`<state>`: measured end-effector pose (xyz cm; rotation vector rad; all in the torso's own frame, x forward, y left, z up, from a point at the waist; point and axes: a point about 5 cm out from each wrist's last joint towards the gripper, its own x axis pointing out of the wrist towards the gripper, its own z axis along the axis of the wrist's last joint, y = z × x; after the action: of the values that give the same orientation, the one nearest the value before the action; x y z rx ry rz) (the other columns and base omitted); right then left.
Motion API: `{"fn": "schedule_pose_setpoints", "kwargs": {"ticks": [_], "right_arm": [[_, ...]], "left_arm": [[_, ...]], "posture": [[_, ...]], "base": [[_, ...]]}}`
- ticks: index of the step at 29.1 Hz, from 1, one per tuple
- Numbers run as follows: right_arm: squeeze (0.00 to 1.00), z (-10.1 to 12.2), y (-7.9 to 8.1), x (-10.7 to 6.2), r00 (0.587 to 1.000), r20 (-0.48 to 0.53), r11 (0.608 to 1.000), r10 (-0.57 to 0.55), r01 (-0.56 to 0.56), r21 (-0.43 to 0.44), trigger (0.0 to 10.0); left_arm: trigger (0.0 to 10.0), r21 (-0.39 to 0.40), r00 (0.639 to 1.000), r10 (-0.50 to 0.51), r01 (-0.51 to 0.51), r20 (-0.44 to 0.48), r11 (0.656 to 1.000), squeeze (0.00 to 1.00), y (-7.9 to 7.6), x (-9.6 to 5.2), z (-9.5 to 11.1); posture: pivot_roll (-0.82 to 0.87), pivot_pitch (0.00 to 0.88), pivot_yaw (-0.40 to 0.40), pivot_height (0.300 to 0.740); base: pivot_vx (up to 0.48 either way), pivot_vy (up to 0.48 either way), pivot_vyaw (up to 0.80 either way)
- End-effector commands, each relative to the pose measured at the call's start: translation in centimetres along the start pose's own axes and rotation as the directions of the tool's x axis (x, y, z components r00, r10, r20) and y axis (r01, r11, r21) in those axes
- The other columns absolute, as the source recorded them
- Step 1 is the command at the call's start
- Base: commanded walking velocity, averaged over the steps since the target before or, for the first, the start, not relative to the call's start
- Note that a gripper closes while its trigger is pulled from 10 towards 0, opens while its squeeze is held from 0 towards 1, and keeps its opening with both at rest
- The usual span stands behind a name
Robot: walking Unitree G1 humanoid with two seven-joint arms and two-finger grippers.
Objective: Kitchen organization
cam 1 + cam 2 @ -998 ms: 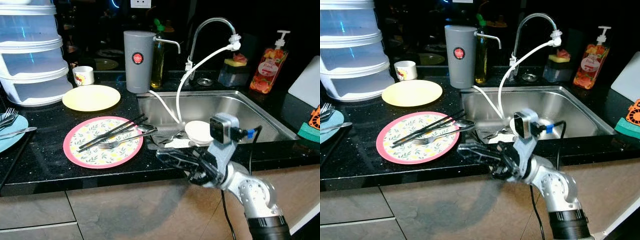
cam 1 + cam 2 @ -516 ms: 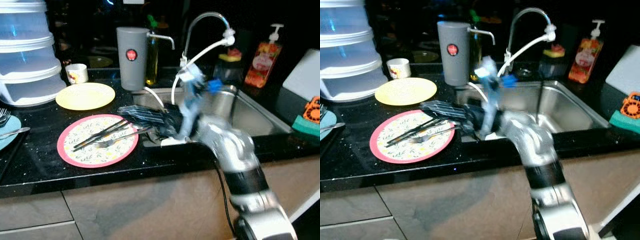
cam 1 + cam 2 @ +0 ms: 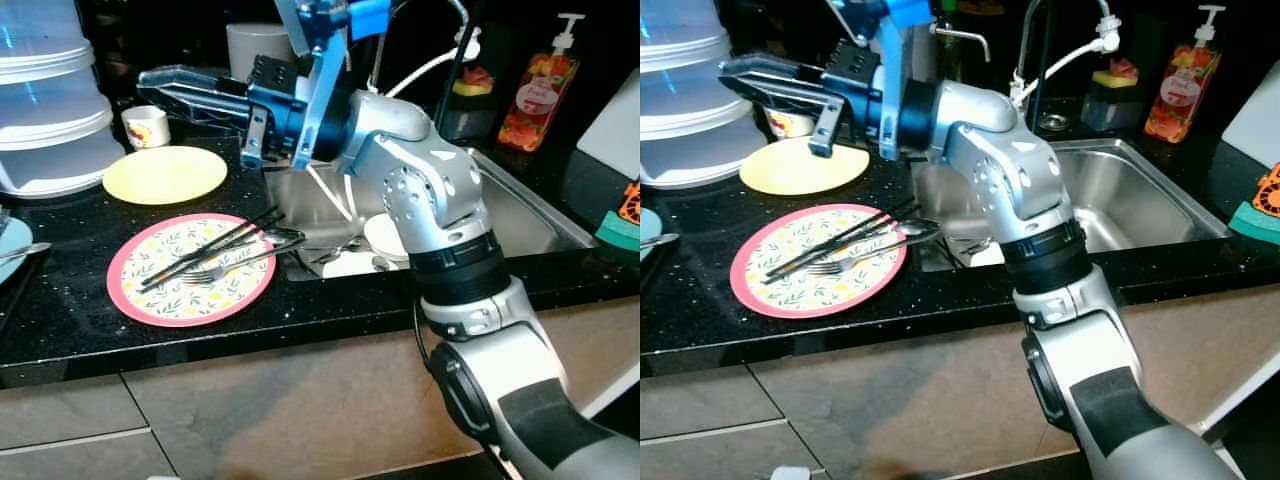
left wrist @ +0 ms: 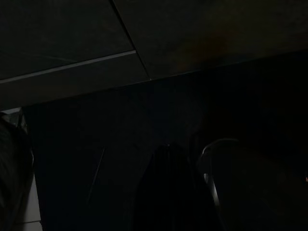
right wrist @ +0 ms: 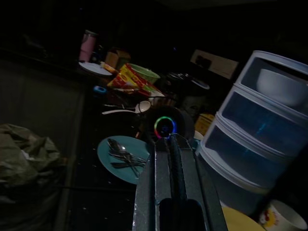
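My right gripper (image 3: 152, 80) is held high above the black counter, pointing left over the yellow plate (image 3: 165, 173). Its two black fingers (image 5: 159, 168) lie pressed together, shut on nothing. Below and nearer to me lies a pink floral plate (image 3: 190, 270) with black chopsticks (image 3: 215, 248), a fork (image 3: 225, 272) and a spoon across it. A small white cup (image 3: 146, 126) stands behind the yellow plate. At the far left, a blue plate (image 5: 120, 159) carries more cutlery. The left wrist view is nearly black.
Clear stacked drawers (image 3: 50, 100) stand at the back left. A steel sink (image 3: 520, 215) on the right holds a white dish (image 3: 385, 235) and cutlery. Behind are a grey canister (image 3: 250, 45), a faucet hose (image 3: 420, 75) and a soap bottle (image 3: 535, 95).
My right arm has swung up from the sink's front rim, to the left and high over the plates. The camera has shifted a little.
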<state>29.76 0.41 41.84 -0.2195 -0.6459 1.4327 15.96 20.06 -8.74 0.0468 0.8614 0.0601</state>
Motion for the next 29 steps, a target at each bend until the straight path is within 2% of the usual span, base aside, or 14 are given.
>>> {"fn": "schedule_pose_setpoints", "kwargs": {"ticks": [1,6,10,17,24,27,29], "right_arm": [[0.0,0.6,0.0,0.7,1.0,0.0,0.999,0.0,0.0,-0.052,10.0],[0.0,0.9,-0.2,1.0,0.999,0.026,0.998,-0.019,0.02,-0.054,10.0],[0.0,-0.1,-0.6,1.3,0.998,-0.016,0.996,-0.068,0.067,-0.066,10.0],[0.0,0.4,-0.5,1.6,0.998,0.03,0.995,-0.059,0.061,-0.078,10.0],[0.0,0.0,-0.6,1.6,0.997,0.01,0.994,-0.07,0.071,-0.085,10.0],[0.0,1.1,-0.3,2.0,0.997,0.059,0.995,-0.055,0.06,-0.085,10.0],[0.0,0.5,-0.5,2.0,0.997,0.035,0.994,-0.075,0.077,-0.077,10.0]], "left_arm": [[10.0,-0.006,0.999,0.002,-0.002,-0.032,1.0,0.0,-0.1,-0.2,-0.8],[10.0,-0.007,0.999,0.005,-0.005,-0.036,1.0,0.0,0.0,-0.2,-0.8],[10.0,-0.005,0.999,0.008,-0.009,-0.045,1.0,0.0,0.1,-0.3,-1.0],[10.0,-0.005,0.999,0.01,-0.011,-0.048,1.0,0.0,0.2,-0.4,-1.3],[10.0,-0.007,0.999,0.009,-0.01,-0.046,1.0,0.0,0.2,-0.4,-1.4],[10.0,-0.005,0.999,0.009,-0.01,-0.046,1.0,0.0,0.2,-0.4,-1.3],[10.0,-0.004,0.999,0.009,-0.009,-0.047,1.0,0.0,0.2,-0.4,-1.2]], "posture": [[-0.01,0.132,-0.013,0.74],[-0.01,0.137,-0.015,0.74],[0.0,0.136,-0.016,0.74],[0.0,0.136,-0.012,0.74],[0.0,0.136,-0.014,0.74],[0.0,0.136,-0.012,0.74],[0.0,0.136,-0.011,0.74]], "base": [[0.0,0.0,0.0],[0.0,0.0,0.0],[0.0,0.0,0.0],[0.0,0.0,0.0],[0.0,0.0,0.0],[0.0,0.0,0.0],[0.0,0.0,0.0]]}}
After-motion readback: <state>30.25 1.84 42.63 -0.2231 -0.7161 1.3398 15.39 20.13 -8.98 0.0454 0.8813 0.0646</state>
